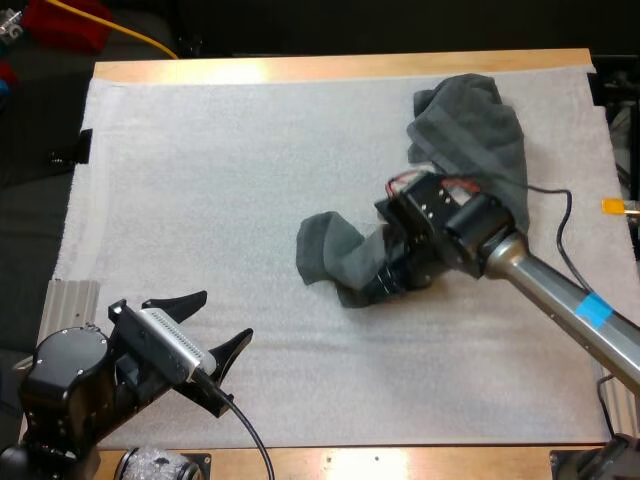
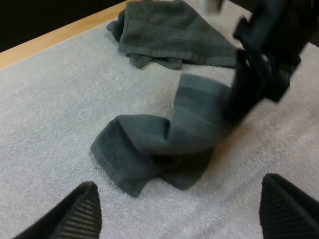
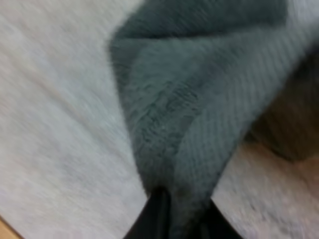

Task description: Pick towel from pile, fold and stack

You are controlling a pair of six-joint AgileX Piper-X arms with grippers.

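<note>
Right gripper [image 1: 388, 282] mid-frame clamps one towel [image 1: 330, 255], clear of pile [image 1: 475, 130] upper right, likely for folding room. Left gripper [image 1: 224, 316] lower left: spread, empty, probably staged for a corner.

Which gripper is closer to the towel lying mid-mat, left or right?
Right. The right gripper is shut on the towel, holding one end. The left gripper is open at the near-left side of the mat, apart from the towel.
</note>
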